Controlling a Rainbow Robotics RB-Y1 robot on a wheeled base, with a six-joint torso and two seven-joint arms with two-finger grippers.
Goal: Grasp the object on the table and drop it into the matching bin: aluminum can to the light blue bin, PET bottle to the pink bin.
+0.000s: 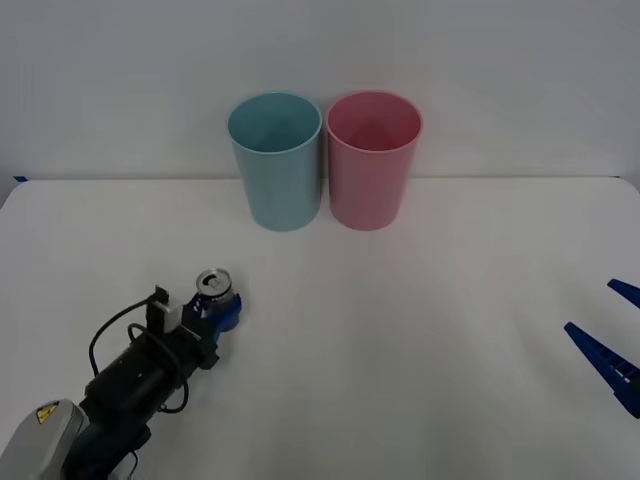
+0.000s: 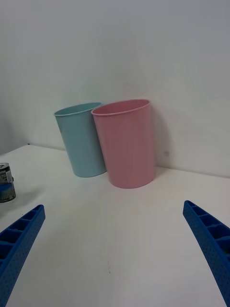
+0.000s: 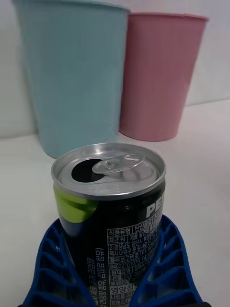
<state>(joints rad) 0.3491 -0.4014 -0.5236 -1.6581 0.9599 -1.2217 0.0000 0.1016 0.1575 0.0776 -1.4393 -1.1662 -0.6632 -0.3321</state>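
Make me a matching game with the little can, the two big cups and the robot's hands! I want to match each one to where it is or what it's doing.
Things:
1. small black metal can
2. tall light blue plastic bin
3. tall pink plastic bin
4. right hand

Places or states:
A. open, holding nothing
B. back of the white table, on the robot's right
C. upright between the left hand's blue fingers
D. back of the table, on the robot's left

Pairs: 1-C, 2-D, 3-B, 4-A
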